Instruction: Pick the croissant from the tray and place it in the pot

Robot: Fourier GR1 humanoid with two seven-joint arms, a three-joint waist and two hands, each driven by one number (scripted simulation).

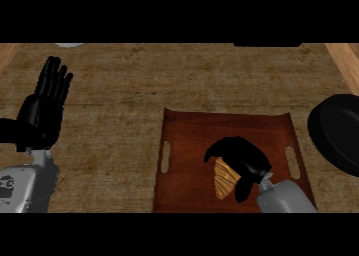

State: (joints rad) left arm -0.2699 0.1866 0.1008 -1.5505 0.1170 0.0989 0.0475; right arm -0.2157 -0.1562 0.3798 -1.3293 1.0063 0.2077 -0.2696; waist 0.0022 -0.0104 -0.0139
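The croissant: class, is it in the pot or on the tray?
On the tray. The croissant lies on the brown tray, the right hand curled over it; the black pot stands apart.

The croissant lies on the tray, with the pot to the tray's right.

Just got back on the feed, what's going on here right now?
The right robot hand is down on the brown tray, fingers curled over the croissant, which still lies on the tray. The black pot sits to the tray's right at the view's edge, with nothing visible inside. The left robot hand rests open at the left, fingers up.
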